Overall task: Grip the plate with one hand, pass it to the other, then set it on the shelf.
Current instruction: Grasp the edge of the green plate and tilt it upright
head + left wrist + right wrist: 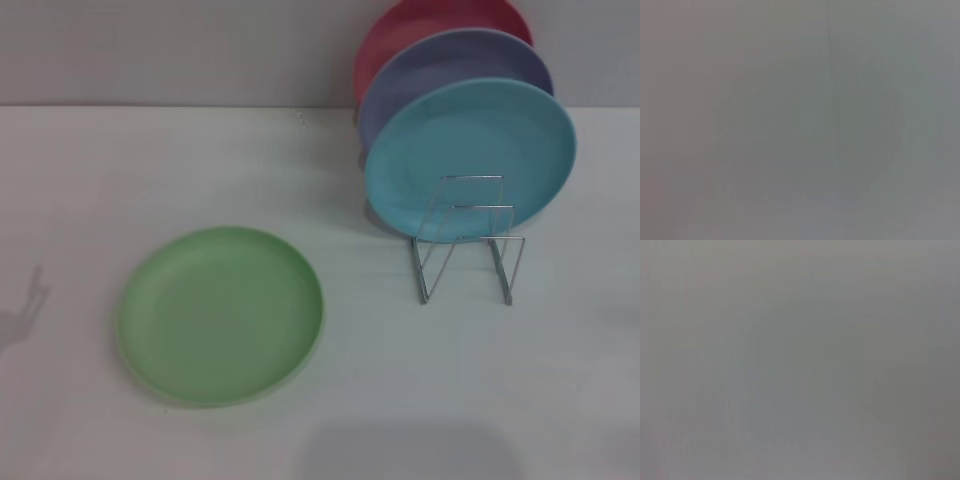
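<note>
The pale green plate (221, 315) lies flat on the white table (120, 170), left of centre in the head view. The wire shelf (467, 240) stands to its right, with its front loops free. A sky-blue plate (470, 160), a lavender plate (440, 75) and a red plate (410, 30) stand upright in the shelf's rear slots. Neither gripper shows in the head view. Both wrist views show only a plain grey surface.
A faint shadow (25, 310) falls on the table at the far left edge. The back wall (170, 50) rises behind the table's far edge.
</note>
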You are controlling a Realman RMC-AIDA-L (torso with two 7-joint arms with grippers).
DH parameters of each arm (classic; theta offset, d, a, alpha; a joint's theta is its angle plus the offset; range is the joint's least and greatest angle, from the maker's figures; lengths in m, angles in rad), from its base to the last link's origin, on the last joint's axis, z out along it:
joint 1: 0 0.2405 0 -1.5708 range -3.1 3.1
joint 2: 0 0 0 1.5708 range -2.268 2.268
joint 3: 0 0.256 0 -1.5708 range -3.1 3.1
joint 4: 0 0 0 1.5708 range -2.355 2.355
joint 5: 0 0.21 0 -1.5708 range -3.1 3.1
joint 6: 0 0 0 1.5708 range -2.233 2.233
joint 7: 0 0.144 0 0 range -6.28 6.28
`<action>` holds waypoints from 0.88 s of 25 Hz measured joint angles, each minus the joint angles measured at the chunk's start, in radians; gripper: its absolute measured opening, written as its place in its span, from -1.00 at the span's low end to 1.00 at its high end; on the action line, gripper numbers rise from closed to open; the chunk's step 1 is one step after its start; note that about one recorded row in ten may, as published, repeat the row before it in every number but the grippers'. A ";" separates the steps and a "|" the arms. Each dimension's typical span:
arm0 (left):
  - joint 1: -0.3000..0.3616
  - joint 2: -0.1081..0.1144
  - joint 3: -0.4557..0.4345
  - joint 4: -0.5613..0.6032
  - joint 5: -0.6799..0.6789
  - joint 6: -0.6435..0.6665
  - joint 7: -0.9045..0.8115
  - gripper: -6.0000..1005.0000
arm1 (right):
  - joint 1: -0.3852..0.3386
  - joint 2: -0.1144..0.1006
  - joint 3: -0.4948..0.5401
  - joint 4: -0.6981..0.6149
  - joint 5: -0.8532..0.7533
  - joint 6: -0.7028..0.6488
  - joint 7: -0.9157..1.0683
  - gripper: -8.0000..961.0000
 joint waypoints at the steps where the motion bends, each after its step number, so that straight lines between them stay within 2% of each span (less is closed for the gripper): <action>1: 0.000 0.000 0.001 0.001 0.000 0.001 0.000 0.72 | 0.000 0.000 0.000 0.000 0.000 0.000 0.000 0.72; 9: -0.002 0.008 0.018 0.036 0.000 0.005 -0.001 0.72 | -0.002 0.000 -0.002 0.000 -0.001 0.002 0.006 0.72; 10: 0.004 0.024 0.025 0.099 0.012 -0.038 -0.021 0.72 | -0.003 0.000 -0.002 0.000 -0.001 0.002 0.008 0.72; 13: 0.011 0.034 0.027 0.137 0.021 -0.070 -0.032 0.72 | -0.003 0.000 -0.002 0.000 -0.001 0.002 0.011 0.72; 14: 0.026 0.048 0.026 0.202 0.041 -0.130 -0.035 0.72 | -0.002 0.000 -0.002 0.000 -0.001 0.003 0.012 0.72; 15: 0.081 0.076 0.009 0.384 0.076 -0.284 0.014 0.72 | -0.001 0.000 -0.002 0.000 -0.001 0.003 0.013 0.72; 16: 0.114 0.082 -0.007 0.495 0.095 -0.400 0.068 0.72 | 0.001 0.000 -0.002 0.000 -0.001 0.003 0.014 0.72; 17: 0.153 0.086 -0.034 0.640 0.118 -0.541 0.131 0.72 | 0.003 0.000 -0.002 0.000 -0.002 0.003 0.015 0.72; 18: 0.153 0.086 -0.034 0.640 0.118 -0.541 0.131 0.72 | 0.005 0.000 -0.002 0.000 -0.002 0.003 0.016 0.72; 19: 0.186 0.083 -0.064 0.773 0.135 -0.703 0.179 0.72 | 0.007 0.000 -0.002 0.000 -0.003 0.003 0.016 0.72; 20: 0.235 0.079 -0.104 1.032 0.161 -1.031 0.216 0.72 | 0.011 0.000 -0.003 -0.001 -0.008 0.003 0.017 0.72; 21: 0.235 0.079 -0.104 1.032 0.161 -1.031 0.216 0.72 | 0.011 0.000 -0.003 -0.001 -0.008 0.003 0.017 0.72; 22: 0.250 0.083 -0.112 1.144 0.164 -1.175 0.214 0.72 | 0.013 0.000 -0.003 -0.002 -0.010 0.003 0.018 0.72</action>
